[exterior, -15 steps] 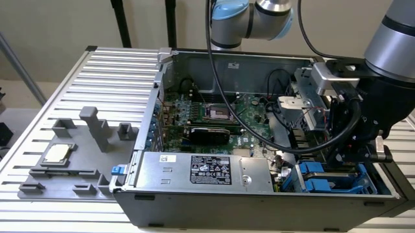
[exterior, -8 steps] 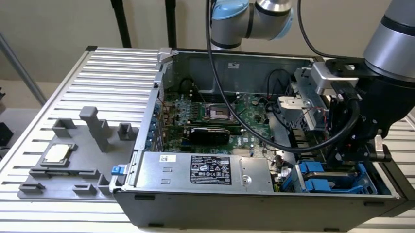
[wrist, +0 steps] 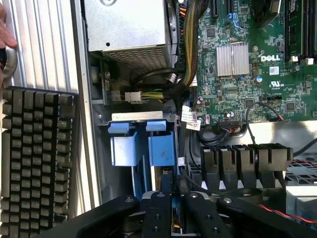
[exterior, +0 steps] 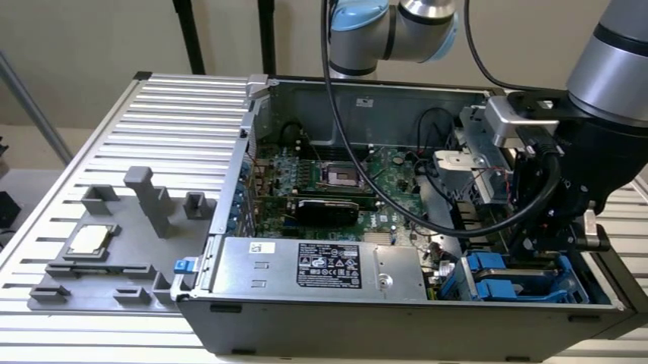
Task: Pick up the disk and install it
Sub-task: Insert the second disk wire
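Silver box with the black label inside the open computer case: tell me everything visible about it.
The silver sheet-metal box lies flat along the dark case's near wall, black printed label and small white sticker facing up. The green motherboard lies behind it, blue plastic carriers at the exterior view's right.

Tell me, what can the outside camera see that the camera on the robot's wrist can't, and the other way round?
Only the exterior view has the grey fixture beside the computer, with a small square chip on it, and the robot's arm. Only the wrist view has a black keyboard and part of a hand. Both share the open computer case: its green motherboard, the silver box and the blue drive carriers under the gripper.
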`<state>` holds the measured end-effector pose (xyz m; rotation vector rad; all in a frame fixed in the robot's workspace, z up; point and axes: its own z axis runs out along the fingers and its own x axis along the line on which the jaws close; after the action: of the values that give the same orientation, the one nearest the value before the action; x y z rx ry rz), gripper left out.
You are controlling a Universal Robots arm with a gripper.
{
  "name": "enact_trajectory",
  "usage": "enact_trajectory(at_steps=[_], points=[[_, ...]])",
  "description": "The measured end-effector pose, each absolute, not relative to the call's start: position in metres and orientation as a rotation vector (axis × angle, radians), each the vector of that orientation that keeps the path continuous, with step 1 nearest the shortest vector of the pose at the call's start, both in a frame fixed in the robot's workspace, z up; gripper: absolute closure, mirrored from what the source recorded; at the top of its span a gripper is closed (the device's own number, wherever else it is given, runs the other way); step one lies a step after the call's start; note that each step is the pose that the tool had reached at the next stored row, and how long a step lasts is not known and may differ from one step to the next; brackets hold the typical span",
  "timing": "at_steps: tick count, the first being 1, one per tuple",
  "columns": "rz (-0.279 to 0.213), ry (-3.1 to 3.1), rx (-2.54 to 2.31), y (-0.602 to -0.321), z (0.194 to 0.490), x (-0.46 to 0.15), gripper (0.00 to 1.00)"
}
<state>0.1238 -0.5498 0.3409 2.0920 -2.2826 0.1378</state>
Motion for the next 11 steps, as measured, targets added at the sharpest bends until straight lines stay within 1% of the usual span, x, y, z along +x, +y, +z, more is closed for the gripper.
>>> enact_trajectory(at_steps=[11], points=[[0.138,-2.282,2.092,-0.5504,0.3385,0.1273,0.84]])
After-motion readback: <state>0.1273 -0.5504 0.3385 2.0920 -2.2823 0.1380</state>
